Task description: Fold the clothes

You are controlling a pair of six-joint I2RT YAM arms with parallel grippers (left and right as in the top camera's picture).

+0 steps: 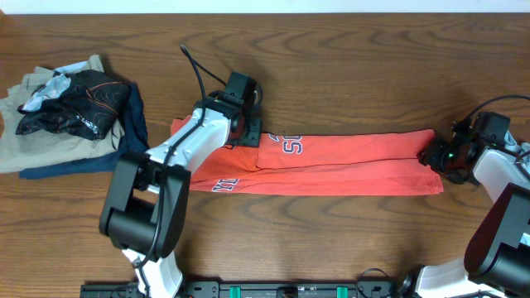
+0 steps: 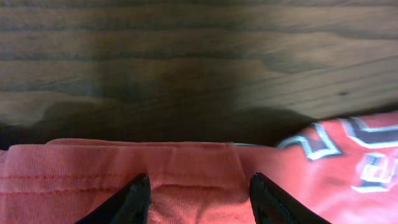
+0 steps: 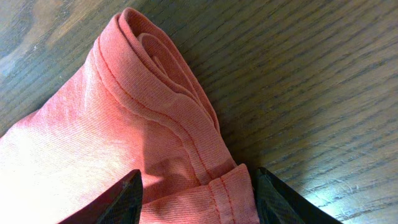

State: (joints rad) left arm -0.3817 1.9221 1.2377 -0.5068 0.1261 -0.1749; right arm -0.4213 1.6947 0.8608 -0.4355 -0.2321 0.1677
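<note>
The coral-red T-shirt (image 1: 348, 161) lies folded into a long narrow strip across the middle of the wooden table, with white-and-dark lettering (image 1: 290, 145) near its left part. My left gripper (image 1: 240, 131) is at the strip's upper left edge. In the left wrist view its jaws (image 2: 199, 190) are open, with the shirt's hemmed edge (image 2: 93, 174) between them and the lettering (image 2: 354, 149) to the right. My right gripper (image 1: 435, 156) is at the strip's right end. In the right wrist view its jaws (image 3: 196, 186) are open astride the stacked hems (image 3: 93, 137).
A heap of other clothes (image 1: 66, 112), beige, black and navy, lies at the table's left side. Bare wood (image 1: 348, 74) runs behind the shirt and in front of it. The arm bases stand at the front edge.
</note>
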